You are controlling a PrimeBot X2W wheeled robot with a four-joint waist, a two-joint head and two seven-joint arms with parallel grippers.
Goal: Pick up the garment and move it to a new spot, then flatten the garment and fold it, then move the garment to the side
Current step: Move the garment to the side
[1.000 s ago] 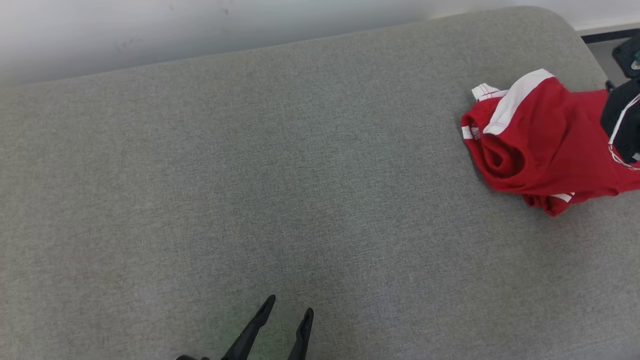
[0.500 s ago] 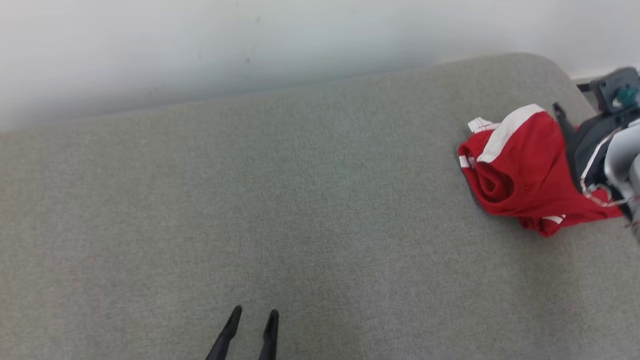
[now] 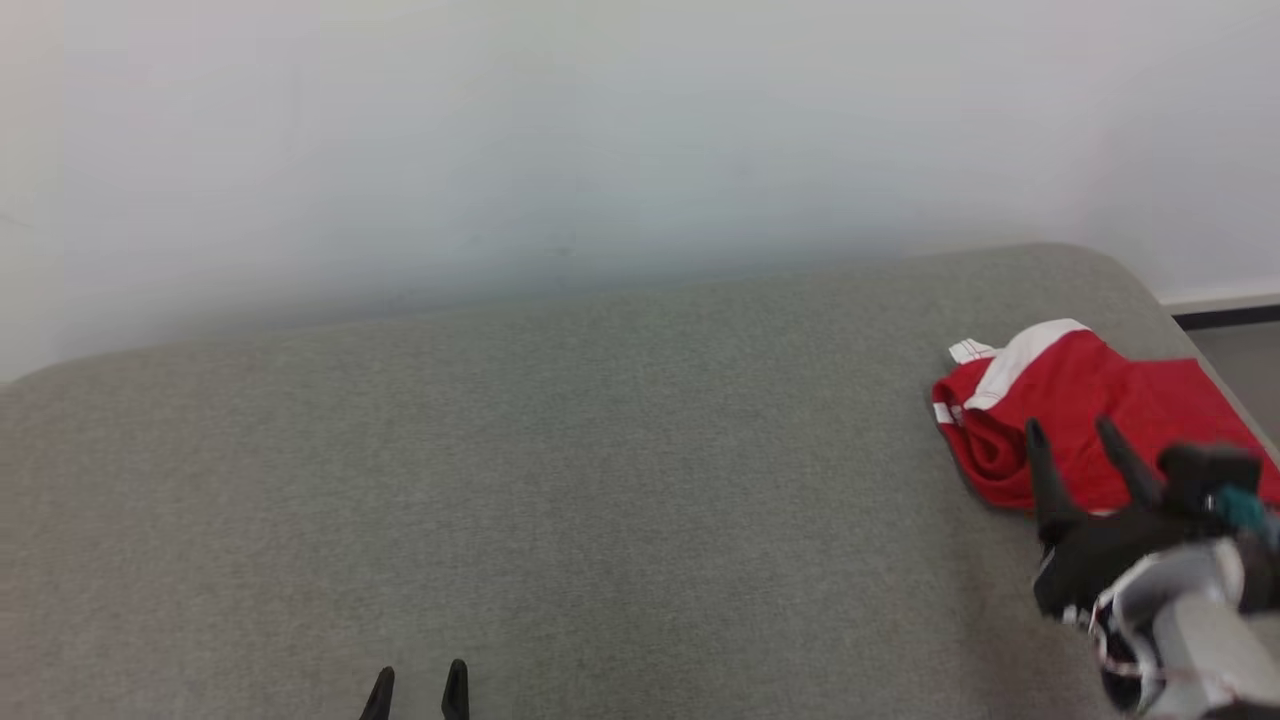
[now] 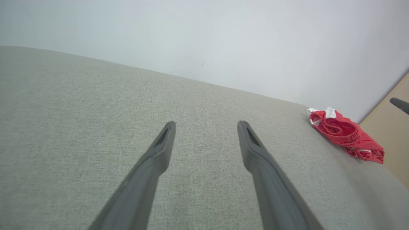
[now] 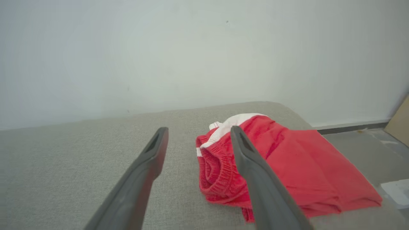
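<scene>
garment (image 3: pixel 1110 395), crumpled red, white-trimmed, on woven grey cushion (image 3: pixel 600 450); left gripper (image 3: pixel 421 675), right gripper (image 3: pixel 1069 428) splayed wide.

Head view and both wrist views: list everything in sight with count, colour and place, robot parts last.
garment: one, red with white trim, crumpled at the right end of the cushion
cushion: one, grey fabric, spanning the foreground
wall: one, white, behind the cushion
floor: grey, beyond the cushion's right end
left gripper: one, dark, open, at the bottom edge over bare cushion
right gripper: one, dark, open, pointing at the garment
</scene>
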